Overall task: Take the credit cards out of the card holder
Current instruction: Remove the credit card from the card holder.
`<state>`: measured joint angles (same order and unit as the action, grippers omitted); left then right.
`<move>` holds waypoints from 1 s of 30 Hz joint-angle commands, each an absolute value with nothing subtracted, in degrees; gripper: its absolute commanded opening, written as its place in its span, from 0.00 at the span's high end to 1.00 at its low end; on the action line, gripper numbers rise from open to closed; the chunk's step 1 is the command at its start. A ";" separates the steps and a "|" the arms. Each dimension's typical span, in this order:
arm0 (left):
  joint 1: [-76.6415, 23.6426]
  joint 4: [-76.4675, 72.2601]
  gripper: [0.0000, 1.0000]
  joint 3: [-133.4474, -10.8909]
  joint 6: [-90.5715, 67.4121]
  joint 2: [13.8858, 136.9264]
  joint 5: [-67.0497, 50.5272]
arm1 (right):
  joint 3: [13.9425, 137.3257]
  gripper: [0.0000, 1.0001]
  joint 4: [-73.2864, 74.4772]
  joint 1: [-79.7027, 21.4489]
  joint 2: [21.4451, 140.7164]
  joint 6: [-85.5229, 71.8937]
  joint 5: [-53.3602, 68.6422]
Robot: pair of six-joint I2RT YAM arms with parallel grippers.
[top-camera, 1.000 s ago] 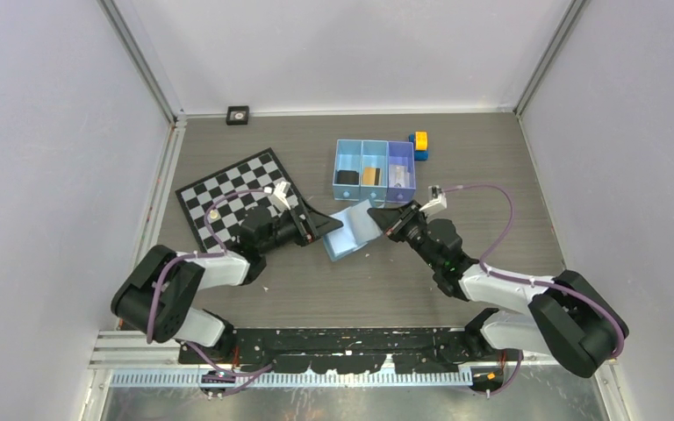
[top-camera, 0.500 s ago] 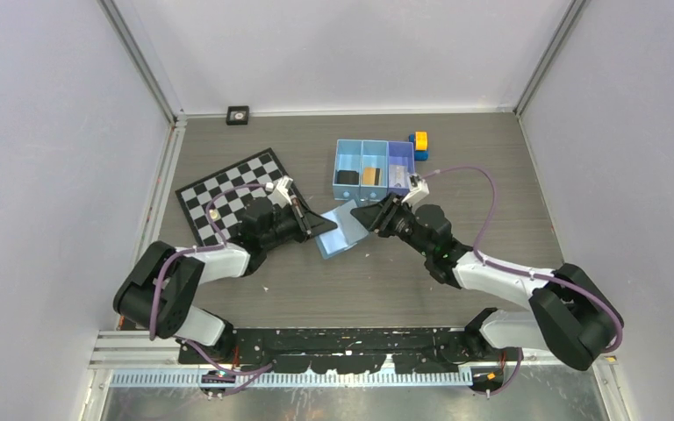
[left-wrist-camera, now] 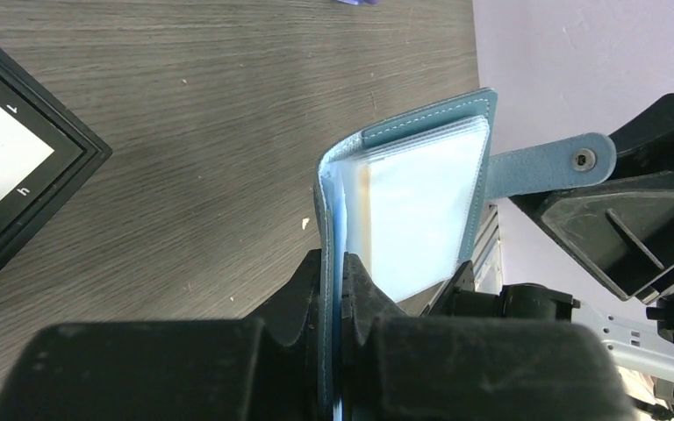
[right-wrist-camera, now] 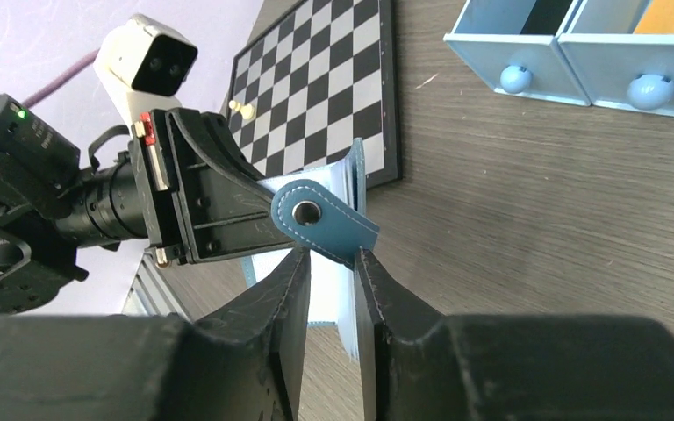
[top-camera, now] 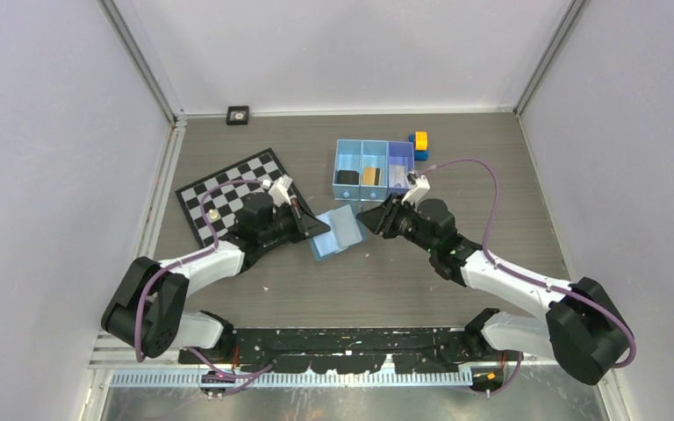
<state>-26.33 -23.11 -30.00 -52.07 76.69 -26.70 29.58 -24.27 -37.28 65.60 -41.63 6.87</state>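
left claw [left-wrist-camera: 333, 267] clamps card holder [left-wrist-camera: 412, 193] edge, right claw [right-wrist-camera: 329, 263] opposite

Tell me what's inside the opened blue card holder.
Inside the small blue folding card holder: a stack of clear plastic sleeves showing pale whitish, with a thin tan edge near the fold. Whether these are credit cards, and how many, the sleeves hide.

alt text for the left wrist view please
The left gripper pinches the near edge of an open blue card holder, standing it on edge over a grey wood table. Clear sleeves show inside; its snap strap points right, a chessboard corner at left.
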 commanded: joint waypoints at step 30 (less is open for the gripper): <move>-24.48 -29.78 1.00 -28.28 -52.24 65.54 -29.50 | 30.03 0.54 -27.40 -31.40 68.40 -46.33 13.93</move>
<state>-24.88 -24.25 -28.53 -52.01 67.20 -27.42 30.00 -21.23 -31.99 67.99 -44.36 10.48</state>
